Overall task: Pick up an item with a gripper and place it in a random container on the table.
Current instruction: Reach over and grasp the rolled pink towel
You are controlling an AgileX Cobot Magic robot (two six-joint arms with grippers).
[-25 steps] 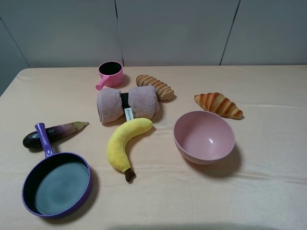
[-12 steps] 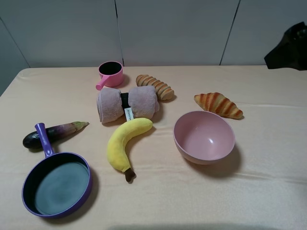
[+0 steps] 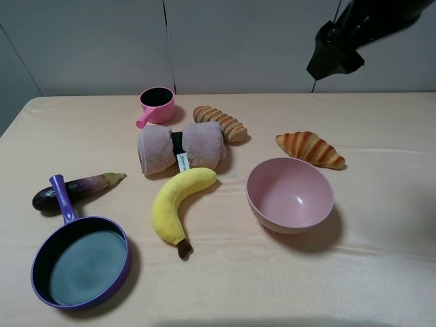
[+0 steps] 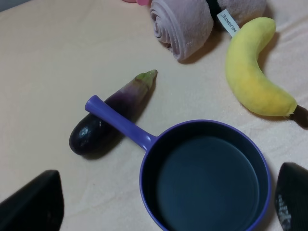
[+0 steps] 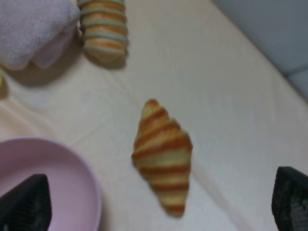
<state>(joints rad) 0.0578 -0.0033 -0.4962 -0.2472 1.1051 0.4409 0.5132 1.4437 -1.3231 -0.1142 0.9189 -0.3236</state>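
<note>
My right gripper (image 3: 332,60) was moving in over the table, fingers partly open; I planned to straddle the towel (image 3: 204,144) at its black band (image 3: 177,142).

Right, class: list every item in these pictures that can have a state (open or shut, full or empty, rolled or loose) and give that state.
Rolled towel: rolled, cinched by its black band, not gripped.
Pale-pink bowl: upright, empty.
Purple frying pan: upright, empty.
Pink cup: upright, dark inside, contents unclear.
Left gripper: open, holding nothing.
Right gripper: open, holding nothing.
</note>
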